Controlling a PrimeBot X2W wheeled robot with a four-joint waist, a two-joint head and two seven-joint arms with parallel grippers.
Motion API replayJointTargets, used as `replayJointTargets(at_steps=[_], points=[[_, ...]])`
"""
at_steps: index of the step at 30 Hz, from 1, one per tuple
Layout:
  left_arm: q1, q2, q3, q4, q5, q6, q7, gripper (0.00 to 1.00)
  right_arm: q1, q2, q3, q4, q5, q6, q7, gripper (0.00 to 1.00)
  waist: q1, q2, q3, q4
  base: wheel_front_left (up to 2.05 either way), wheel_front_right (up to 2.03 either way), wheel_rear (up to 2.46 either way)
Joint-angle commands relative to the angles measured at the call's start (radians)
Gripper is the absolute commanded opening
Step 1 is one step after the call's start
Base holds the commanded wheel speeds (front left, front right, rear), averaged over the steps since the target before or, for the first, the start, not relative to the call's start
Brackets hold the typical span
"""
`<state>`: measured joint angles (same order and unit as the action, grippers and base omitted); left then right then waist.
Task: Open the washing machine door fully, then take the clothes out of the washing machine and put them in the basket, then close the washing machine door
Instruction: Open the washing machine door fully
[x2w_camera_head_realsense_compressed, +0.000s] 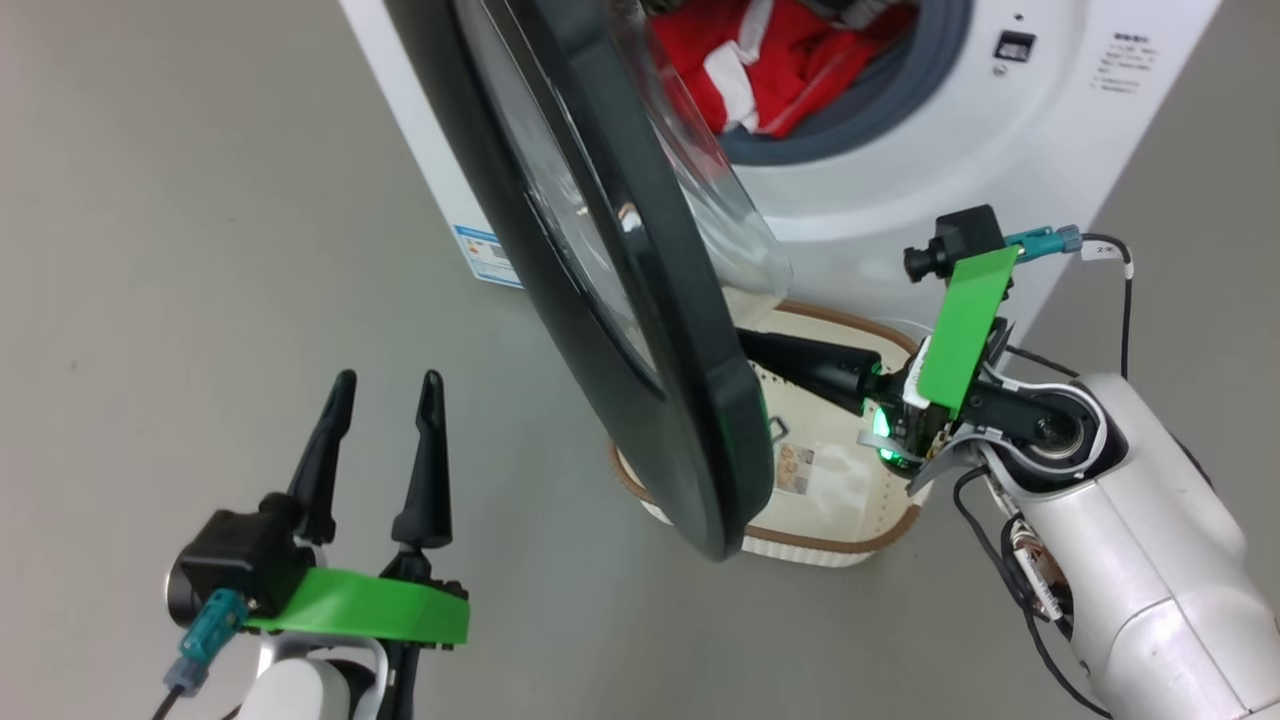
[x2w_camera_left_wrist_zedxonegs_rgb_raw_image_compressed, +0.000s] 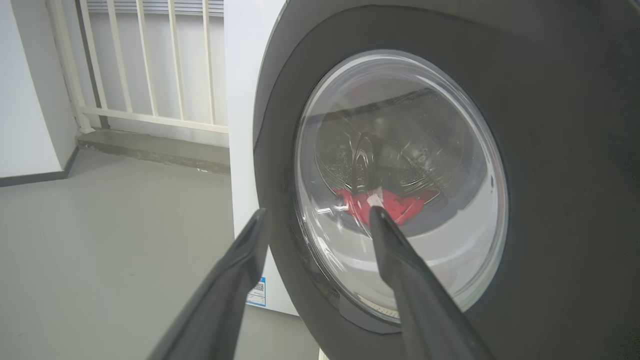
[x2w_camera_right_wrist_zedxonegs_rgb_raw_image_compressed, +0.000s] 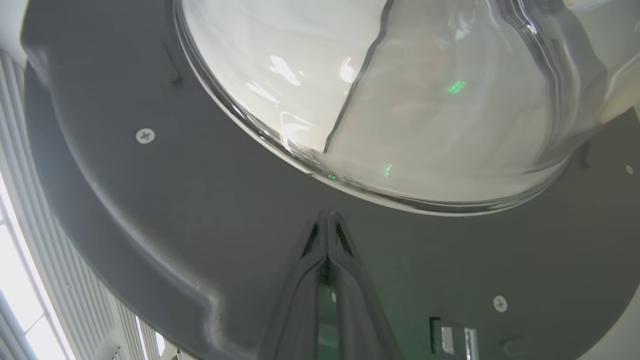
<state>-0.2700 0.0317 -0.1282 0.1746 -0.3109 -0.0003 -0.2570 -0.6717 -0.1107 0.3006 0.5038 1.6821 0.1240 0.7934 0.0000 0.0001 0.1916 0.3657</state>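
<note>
Left pincer (x2w_camera_head_realsense_compressed: 388, 378) spread wide; right pincer (x2w_camera_right_wrist_zedxonegs_rgb_raw_image_compressed: 327, 217) clamped closed.

Washing machine door (x2w_camera_head_realsense_compressed: 660, 300): round, wide glossy black rim, clear glass bowl (x2w_camera_head_realsense_compressed: 720, 200) bulging toward the drum opening; swung partway out, seen nearly edge-on in the head view.
Washing machine (x2w_camera_head_realsense_compressed: 900, 170): white front-loader, upright on the floor (x2w_camera_head_realsense_compressed: 200, 250); grey rubber ring (x2w_camera_head_realsense_compressed: 880, 100) exposed; blue label sticker (x2w_camera_head_realsense_compressed: 487, 255) low on the front.
Clothes (x2w_camera_head_realsense_compressed: 770, 60): red fabric with white parts, bunched inside the drum at the opening.
Basket (x2w_camera_head_realsense_compressed: 830, 541): cream-white, perforated, brown woven-look rim; upright on the floor just before the machine, partly hidden by the door's lower edge; label sticker (x2w_camera_head_realsense_compressed: 795, 468) on its bottom.
</note>
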Motion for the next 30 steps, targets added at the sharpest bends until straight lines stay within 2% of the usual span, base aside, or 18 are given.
replayJointTargets(at_steps=[1, 22, 30], points=[[0.005, 0.018, 0.036, -0.017, -0.003, 0.0, -0.005, 1.0, 0.009, 0.034, 0.019, -0.037, 0.002, 0.007, 0.012, 0.0, 0.0, -0.0001, -0.031, 0.035, 0.0, 0.0, 0.0], [0.054, 0.018, 0.041, 0.022, 0.012, -0.019, -0.005, 1.0, 0.104, 0.059, 0.103, -0.048, 0.0, 0.007, -0.026, 0.0, 0.0, -0.0001, -0.13, 0.166, 0.0, 0.0, 0.0], [0.085, 0.018, 0.061, -0.007, 0.005, -0.012, -0.005, 1.0, 0.085, 0.06, 0.153, -0.033, 0.026, 0.007, -0.038, 0.0, 0.0, -0.0001, -0.13, 0.174, 0.0, 0.0, 0.0]])
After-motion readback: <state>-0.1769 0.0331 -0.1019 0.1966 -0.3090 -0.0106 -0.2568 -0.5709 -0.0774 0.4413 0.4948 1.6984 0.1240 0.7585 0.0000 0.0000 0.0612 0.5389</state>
